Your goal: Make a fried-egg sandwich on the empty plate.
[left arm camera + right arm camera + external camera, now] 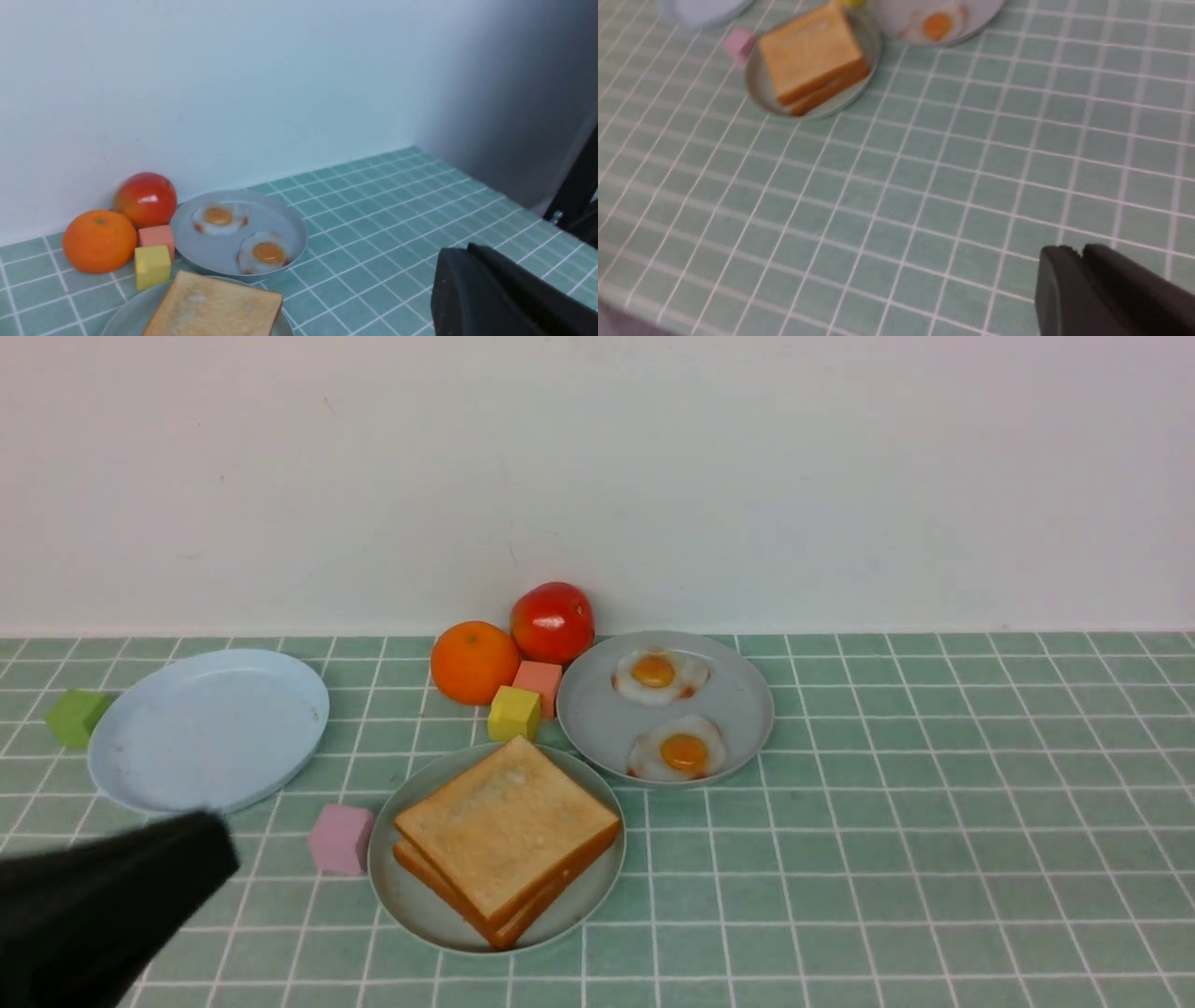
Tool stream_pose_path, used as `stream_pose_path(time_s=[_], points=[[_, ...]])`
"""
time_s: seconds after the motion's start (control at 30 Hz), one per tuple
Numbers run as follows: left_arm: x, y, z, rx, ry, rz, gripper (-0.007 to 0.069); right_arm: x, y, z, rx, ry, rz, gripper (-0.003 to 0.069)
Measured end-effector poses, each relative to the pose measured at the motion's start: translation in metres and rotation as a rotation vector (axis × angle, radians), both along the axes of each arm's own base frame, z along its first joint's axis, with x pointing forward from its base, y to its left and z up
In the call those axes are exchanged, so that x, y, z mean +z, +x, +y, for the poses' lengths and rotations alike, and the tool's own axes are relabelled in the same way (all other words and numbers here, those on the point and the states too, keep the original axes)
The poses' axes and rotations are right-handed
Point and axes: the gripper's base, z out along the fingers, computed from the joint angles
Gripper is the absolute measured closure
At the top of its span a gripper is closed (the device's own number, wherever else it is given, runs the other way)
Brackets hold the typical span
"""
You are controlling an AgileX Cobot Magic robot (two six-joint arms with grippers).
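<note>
Two toast slices (509, 831) lie stacked on the grey-green plate (397, 893); I cannot see whether egg lies between. Likely light, fairly stiff: grip opposite crusts, keep level. My left gripper (462, 248) is closed, empty; right gripper is mostly closed

The left gripper (460, 248) is dark grey and smooth, with rounded tips. The right gripper (1080, 248) is dark grey too, nearly black on one side. A black part (577, 186) has a tiny shiny, silvery bit.
</note>
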Motion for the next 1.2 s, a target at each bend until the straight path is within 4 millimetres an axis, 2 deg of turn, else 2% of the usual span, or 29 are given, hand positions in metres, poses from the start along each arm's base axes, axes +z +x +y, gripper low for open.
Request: stream_pose_path(time_s=[0.17, 0.27, 0.6, 0.87, 1.0, 1.1, 1.2], points=[[-0.013, -0.008, 0.007, -0.002, -0.031, -0.016, 0.0638, -0.031, -0.018, -0.013, -0.075, 0.064, -0.039, 0.0666], [-0.013, -0.008, 0.007, -0.002, -0.030, -0.015, 0.0638, -0.043, -0.018, -0.014, -0.097, 0.113, -0.073, 0.0672], [-0.014, -0.008, 0.007, 0.000, -0.023, -0.006, 0.0638, -0.085, 0.017, 0.001, -0.112, 0.179, -0.235, 0.0667], [-0.016, -0.008, 0.007, 0.002, -0.009, 0.010, 0.0638, -0.127, 0.030, 0.007, -0.111, 0.133, -0.166, 0.0662], [-0.016, -0.008, 0.007, 0.002, -0.009, 0.011, 0.0638, -0.136, 0.033, 0.006, -0.118, 0.082, -0.188, 0.0662], [-0.016, -0.008, 0.007, 0.002, -0.008, 0.011, 0.0637, -0.141, 0.037, 0.002, -0.176, 0.056, -0.268, 0.0669], [-0.016, -0.008, 0.007, 0.002, -0.007, 0.012, 0.0636, -0.154, 0.044, -0.002, -0.280, 0.023, -0.347, 0.0673]])
